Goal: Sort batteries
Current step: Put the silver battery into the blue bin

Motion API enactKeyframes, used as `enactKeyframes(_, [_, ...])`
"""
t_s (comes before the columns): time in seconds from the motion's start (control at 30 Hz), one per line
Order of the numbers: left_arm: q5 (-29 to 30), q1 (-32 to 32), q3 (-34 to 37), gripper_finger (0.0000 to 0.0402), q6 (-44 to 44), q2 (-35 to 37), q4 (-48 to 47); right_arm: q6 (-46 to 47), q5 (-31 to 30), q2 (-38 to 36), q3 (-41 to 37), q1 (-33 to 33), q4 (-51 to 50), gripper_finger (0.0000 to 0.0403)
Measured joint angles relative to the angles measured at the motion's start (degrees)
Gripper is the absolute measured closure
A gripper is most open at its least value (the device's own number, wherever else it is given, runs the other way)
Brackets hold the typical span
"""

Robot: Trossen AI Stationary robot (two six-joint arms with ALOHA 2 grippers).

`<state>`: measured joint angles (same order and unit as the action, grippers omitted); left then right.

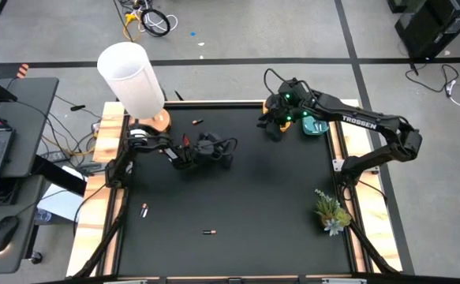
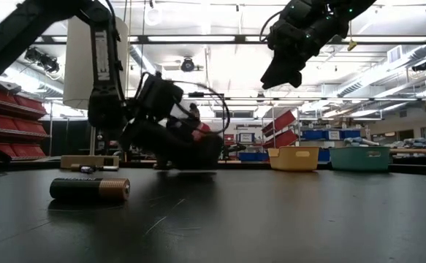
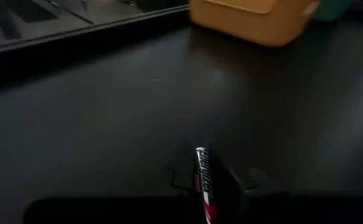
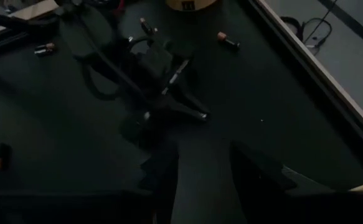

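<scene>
My left gripper (image 1: pixel 226 156) sits low over the table's middle, just left of centre, shut on a red-and-black battery (image 3: pixel 201 177). In the low view it is close above the tabletop (image 2: pixel 211 155). My right gripper (image 1: pixel 273 128) hangs high over the far right part of the table, open and empty (image 4: pixel 203 174), beside the teal tray (image 1: pixel 318 125). The yellow tray (image 2: pixel 293 158) shows in the low view. Loose batteries lie on their sides on the table (image 1: pixel 198 121), (image 1: pixel 143 210), (image 1: pixel 207 232); one dark battery with a copper end (image 2: pixel 90 188) is nearest the low camera. My left gripper pinches the red-and-black battery between its two fingers (image 3: pixel 182 179). The battery lies along the fingers, and its silver end (image 3: pixel 198 151) sticks out past their tips toward the yellow tray. Whether the battery touches the table I cannot tell.
A tall white cylinder (image 1: pixel 131 72) on an orange base (image 1: pixel 157 121) stands at the far left corner. A small plant (image 1: pixel 330 211) is at the right edge. Wooden rails (image 1: pixel 103 158) border the black table.
</scene>
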<state>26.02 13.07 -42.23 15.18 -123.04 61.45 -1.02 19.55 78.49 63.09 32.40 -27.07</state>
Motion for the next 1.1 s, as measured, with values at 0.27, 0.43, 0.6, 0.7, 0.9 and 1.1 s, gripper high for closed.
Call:
enactKeyframes(0.27, [-9.85, -0.03, -0.20, 0.0364, 5.03, 10.63, 0.62, -0.11, 1.07, -3.43, 0.02, 1.88, -6.68, 0.0250])
enactKeyframes(0.43, [-17.43, 1.28, -1.69, 0.0364, 13.45, 15.81, 1.11, 0.29, 5.32, -7.67, -7.82, 2.01, -6.19, 0.0250])
enactKeyframes(0.6, [-26.24, 2.21, -12.84, 0.0364, 13.54, 16.42, -12.54, 10.32, 2.11, -13.05, -20.69, 2.94, 1.73, 0.0250])
enactKeyframes(0.7, [-30.72, 3.17, -22.38, 0.0364, 10.94, 14.10, -25.73, 13.42, -3.41, -15.41, -22.87, 2.97, -1.62, 0.0250])
enactKeyframes(0.9, [-40.06, 5.26, -36.37, 0.0364, 11.02, 7.14, -29.90, 13.47, -7.17, -20.36, -23.02, 3.27, -3.45, 0.0250])
enactKeyframes(1.1, [-43.66, 6.88, -47.10, 0.0364, 13.29, 0.03, -30.09, 21.39, -16.36, -25.01, -22.99, 4.84, -9.52, 0.0250])
